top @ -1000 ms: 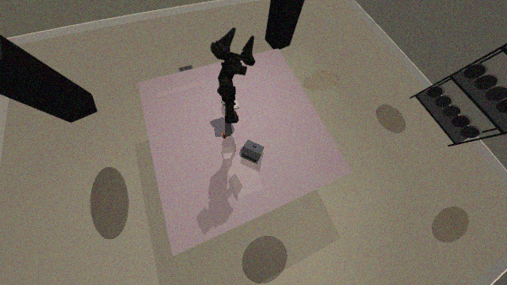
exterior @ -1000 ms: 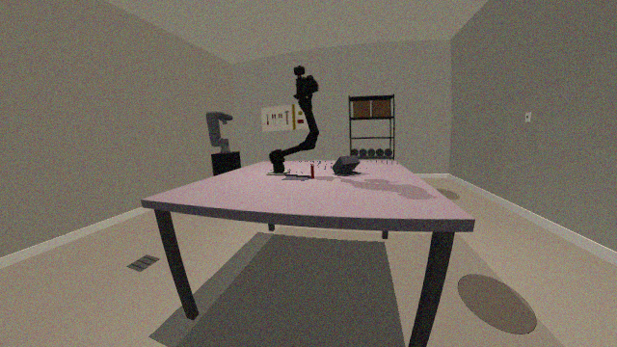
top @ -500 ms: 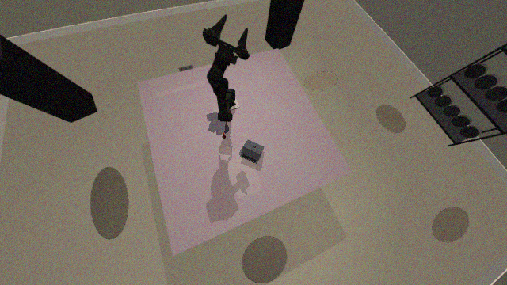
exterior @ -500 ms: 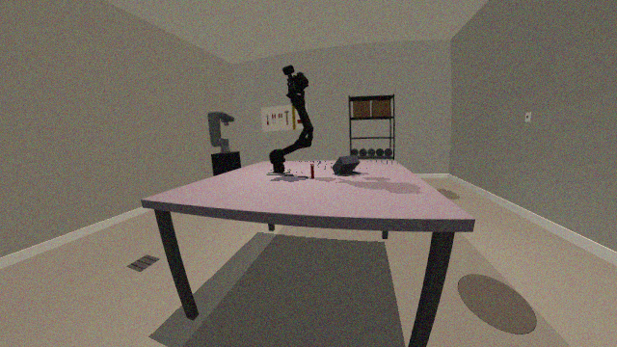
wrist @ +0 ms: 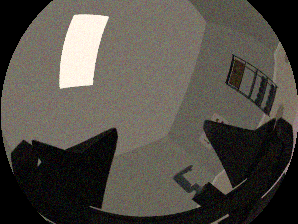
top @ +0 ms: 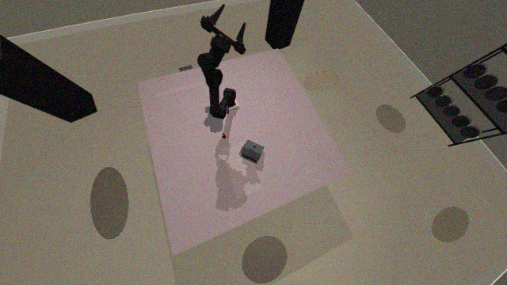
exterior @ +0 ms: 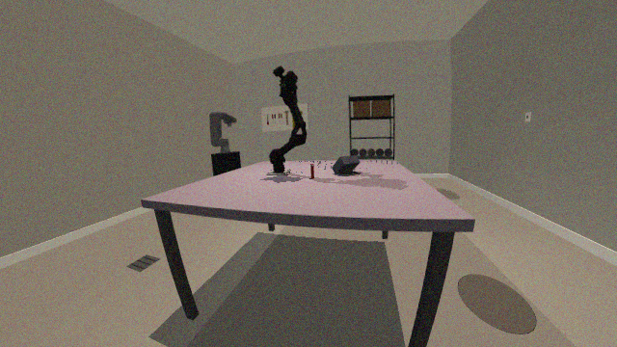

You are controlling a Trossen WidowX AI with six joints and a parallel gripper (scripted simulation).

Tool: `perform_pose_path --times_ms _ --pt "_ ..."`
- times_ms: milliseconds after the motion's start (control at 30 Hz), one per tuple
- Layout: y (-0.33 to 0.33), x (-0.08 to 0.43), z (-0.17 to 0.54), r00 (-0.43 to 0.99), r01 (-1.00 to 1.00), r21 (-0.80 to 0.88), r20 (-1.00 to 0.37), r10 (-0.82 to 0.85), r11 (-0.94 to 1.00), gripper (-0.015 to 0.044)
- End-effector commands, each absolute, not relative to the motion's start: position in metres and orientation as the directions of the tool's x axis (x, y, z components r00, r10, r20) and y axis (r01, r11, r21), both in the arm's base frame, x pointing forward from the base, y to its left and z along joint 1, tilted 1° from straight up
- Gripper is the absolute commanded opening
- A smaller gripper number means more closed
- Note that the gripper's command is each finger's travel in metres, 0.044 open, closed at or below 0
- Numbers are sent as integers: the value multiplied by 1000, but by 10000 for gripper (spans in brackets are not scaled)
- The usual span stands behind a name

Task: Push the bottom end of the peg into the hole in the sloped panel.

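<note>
A small red peg [top: 223, 135] [exterior: 312, 172] stands upright on the pink table [top: 301, 142] [exterior: 289, 200]. Its cross-section is too small to tell. The grey block with the sloped panel [top: 253, 151] [exterior: 346, 165] sits a short way from the peg; a dark hole [top: 254, 146] shows in its face in the top view, its shape too small to tell. My gripper [top: 234, 14] [wrist: 162, 129] is wide open and empty, raised high above the table on the extended arm, far from peg and panel. Peg and panel are not in the wrist view.
The arm's base [top: 217, 111] [exterior: 278, 161] is on the table, near the peg. The wrist view looks at walls and a bright ceiling light [wrist: 83, 51]. A shelf rack [exterior: 371, 127] [wrist: 250, 84] stands by the wall, away from the table.
</note>
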State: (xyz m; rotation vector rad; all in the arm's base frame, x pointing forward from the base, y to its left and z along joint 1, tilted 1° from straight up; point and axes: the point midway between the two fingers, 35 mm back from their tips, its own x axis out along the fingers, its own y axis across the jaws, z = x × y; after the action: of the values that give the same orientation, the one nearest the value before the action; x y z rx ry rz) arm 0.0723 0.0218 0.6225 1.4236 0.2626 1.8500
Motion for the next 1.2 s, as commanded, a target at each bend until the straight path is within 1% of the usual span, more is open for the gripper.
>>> perform_pose_path --times_ms 0,600,1167 --pt "30 60 621 -77 -503 577 712 698 -643 440" --pt "67 30 609 -10 -703 559 609 793 -439 440" --pt "110 23 590 107 -808 548 498 860 -217 440"
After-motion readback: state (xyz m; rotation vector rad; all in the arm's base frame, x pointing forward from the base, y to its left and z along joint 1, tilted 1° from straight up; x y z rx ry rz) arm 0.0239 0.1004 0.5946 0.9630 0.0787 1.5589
